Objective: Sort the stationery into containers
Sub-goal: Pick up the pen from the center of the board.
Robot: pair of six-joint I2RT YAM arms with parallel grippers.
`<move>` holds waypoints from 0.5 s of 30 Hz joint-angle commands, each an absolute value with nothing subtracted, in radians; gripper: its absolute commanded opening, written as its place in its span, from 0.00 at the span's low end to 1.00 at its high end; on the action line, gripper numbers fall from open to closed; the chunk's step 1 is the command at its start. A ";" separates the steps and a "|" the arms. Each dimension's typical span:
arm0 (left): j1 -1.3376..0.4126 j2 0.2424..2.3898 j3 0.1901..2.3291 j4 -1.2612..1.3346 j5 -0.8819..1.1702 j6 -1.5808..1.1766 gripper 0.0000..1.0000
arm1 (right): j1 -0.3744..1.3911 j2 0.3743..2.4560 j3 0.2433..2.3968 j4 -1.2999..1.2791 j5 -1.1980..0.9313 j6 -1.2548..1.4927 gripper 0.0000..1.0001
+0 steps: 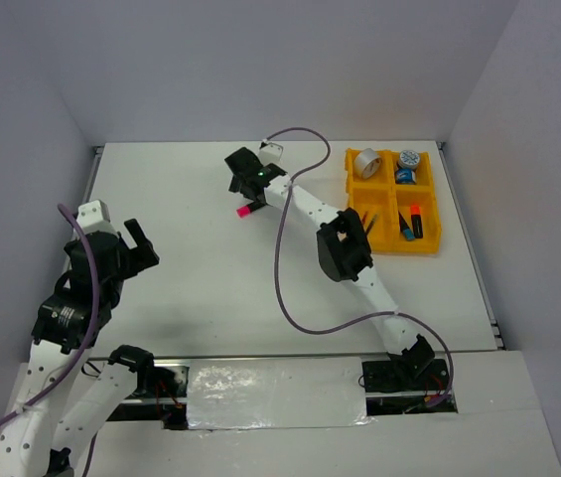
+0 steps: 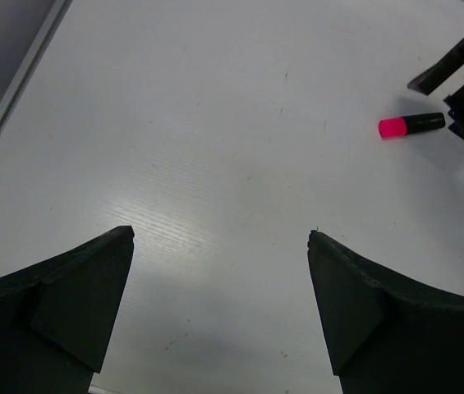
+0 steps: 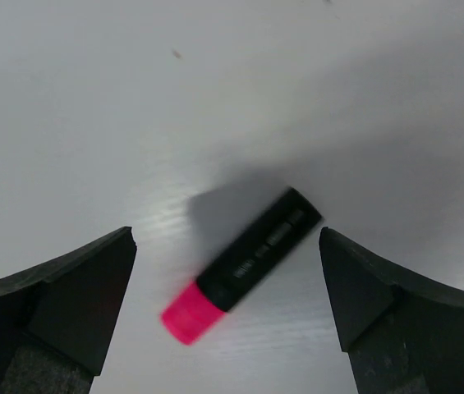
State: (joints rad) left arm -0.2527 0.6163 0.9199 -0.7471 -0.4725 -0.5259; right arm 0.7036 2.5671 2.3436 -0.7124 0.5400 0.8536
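Observation:
The pink-capped black highlighter (image 1: 248, 210) lies on the white table, left of the yellow-orange tray (image 1: 399, 248). My right gripper (image 1: 243, 184) is open just above it. In the right wrist view the highlighter (image 3: 244, 263) lies slantwise between the spread fingers of that gripper (image 3: 226, 234), untouched. The tray holds the silver tape ring (image 1: 364, 164), two blue-white tape rolls (image 1: 406, 166), two thin pens (image 1: 371, 221), and the orange (image 1: 415, 213) and blue (image 1: 408, 234) highlighters. My left gripper (image 1: 141, 243) is open and empty at the left; its view (image 2: 222, 238) shows the pink highlighter (image 2: 411, 125) far off.
The right arm (image 1: 345, 248) stretches diagonally across the table, close to the tray's left side. Its cable (image 1: 282, 258) loops above the table's middle. The table's raised edges (image 1: 94, 159) run at the left and right. White walls close the back.

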 commanded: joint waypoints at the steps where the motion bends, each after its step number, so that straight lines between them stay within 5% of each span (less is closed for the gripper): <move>1: -0.256 0.598 0.910 -0.707 -0.463 -0.509 0.99 | 0.678 2.619 2.511 -0.773 0.486 0.827 1.00; 5: -0.258 0.598 0.911 -0.707 -0.460 -0.508 0.99 | 0.673 2.502 2.278 -0.619 0.469 0.822 0.99; 10: -0.258 0.588 0.910 -0.704 -0.457 -0.506 0.99 | 0.680 2.574 2.397 -0.733 0.416 0.796 0.98; 15: -0.258 0.584 0.911 -0.704 -0.456 -0.506 0.99 | 0.709 2.556 2.301 -0.739 0.428 0.796 0.92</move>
State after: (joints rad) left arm -0.2539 0.5919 0.9138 -0.7391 -0.4652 -0.5243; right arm 0.6834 2.5771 2.3352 -0.7097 0.4259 0.8070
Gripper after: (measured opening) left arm 0.993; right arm 0.940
